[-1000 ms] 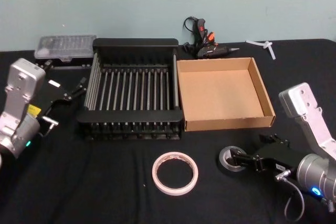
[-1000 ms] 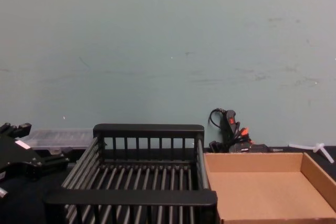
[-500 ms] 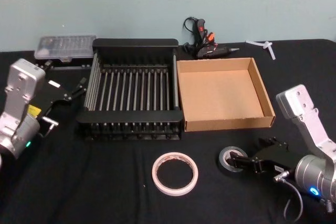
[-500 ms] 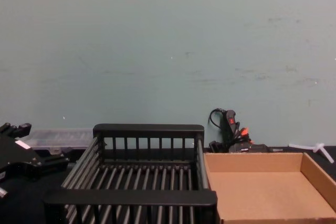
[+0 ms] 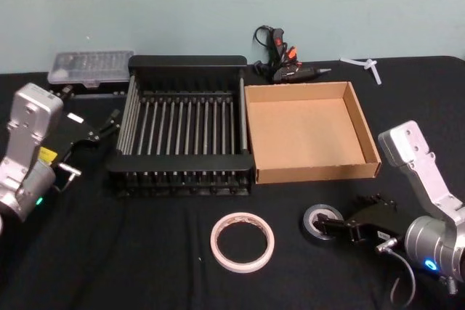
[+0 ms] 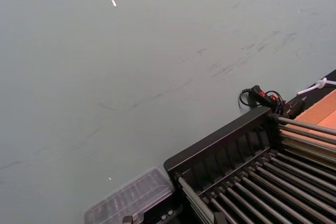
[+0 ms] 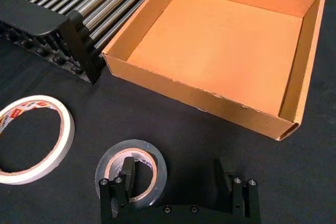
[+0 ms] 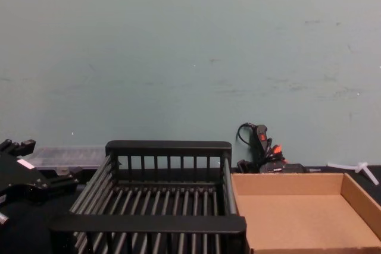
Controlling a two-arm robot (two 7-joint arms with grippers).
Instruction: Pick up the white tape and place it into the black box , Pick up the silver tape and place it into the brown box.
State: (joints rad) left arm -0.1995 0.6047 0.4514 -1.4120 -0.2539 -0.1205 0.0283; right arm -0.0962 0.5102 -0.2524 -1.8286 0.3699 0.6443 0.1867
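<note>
Silver tape (image 5: 320, 220) lies on the table at lower right; the right hand (image 7: 178, 182), open with one finger inside the core, has come down slightly. Both boxes are empty, so the grasp is pending.

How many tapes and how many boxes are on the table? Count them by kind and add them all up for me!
Tapes: 2, the white tape and the silver tape.
Open boxes: 2, the black box and the brown box.
Clear plastic case: 1.
Glue guns: 1.
Total: 6
</note>
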